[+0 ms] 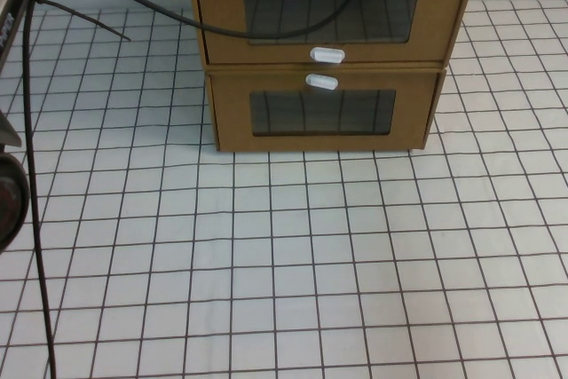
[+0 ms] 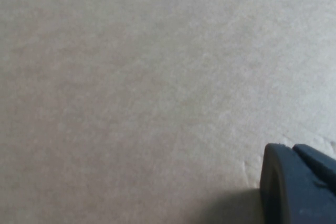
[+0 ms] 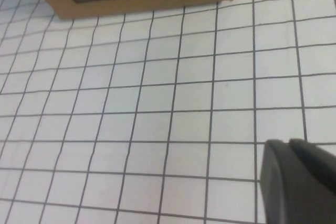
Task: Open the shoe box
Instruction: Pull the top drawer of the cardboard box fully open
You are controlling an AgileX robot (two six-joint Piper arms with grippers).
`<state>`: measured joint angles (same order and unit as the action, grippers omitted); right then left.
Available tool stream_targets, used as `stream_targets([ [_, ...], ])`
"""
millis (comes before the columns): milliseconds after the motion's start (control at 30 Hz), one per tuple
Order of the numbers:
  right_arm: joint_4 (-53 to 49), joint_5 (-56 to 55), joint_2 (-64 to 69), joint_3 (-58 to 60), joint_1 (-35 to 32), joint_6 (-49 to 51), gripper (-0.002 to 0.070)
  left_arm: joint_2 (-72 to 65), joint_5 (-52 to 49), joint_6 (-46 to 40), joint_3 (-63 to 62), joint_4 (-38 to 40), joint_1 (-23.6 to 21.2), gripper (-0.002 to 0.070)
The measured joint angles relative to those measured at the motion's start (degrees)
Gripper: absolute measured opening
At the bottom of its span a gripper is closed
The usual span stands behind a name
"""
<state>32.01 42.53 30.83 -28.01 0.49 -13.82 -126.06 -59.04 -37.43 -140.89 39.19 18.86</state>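
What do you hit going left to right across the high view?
Dark rounded left-arm housing → black hanging cable → stacked brown cardboard shoe boxes with dark windows. Left gripper sits over bare cardboard; right gripper, shut, over the white gridded tablecloth.

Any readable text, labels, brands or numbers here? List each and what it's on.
None: no text shows on the cardboard shoe boxes, their white handles or the grid tablecloth.
Left claw, close to bare cardboard, and right claw, shut above the tablecloth, carry no visible markings.
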Motion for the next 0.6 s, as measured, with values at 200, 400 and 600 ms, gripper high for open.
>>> stream_targets([
  [200,5.9,-1.0,13.7,-8.8,5.4,-10.4,-0.0013,0.0,0.1,0.0,0.0,0.0,0.0,-0.0004],
  [400,5.2,-2.6,30.1,-22.0,17.0,-13.3,-0.0013,0.0,0.1,0.3,0.0,0.0,0.0,-0.0004],
  [600,-11.0,-6.0,44.0,-33.5,30.8,-7.9,-0.0013,0.0,0.1,1.1,0.0,0.0,0.0,-0.0004],
])
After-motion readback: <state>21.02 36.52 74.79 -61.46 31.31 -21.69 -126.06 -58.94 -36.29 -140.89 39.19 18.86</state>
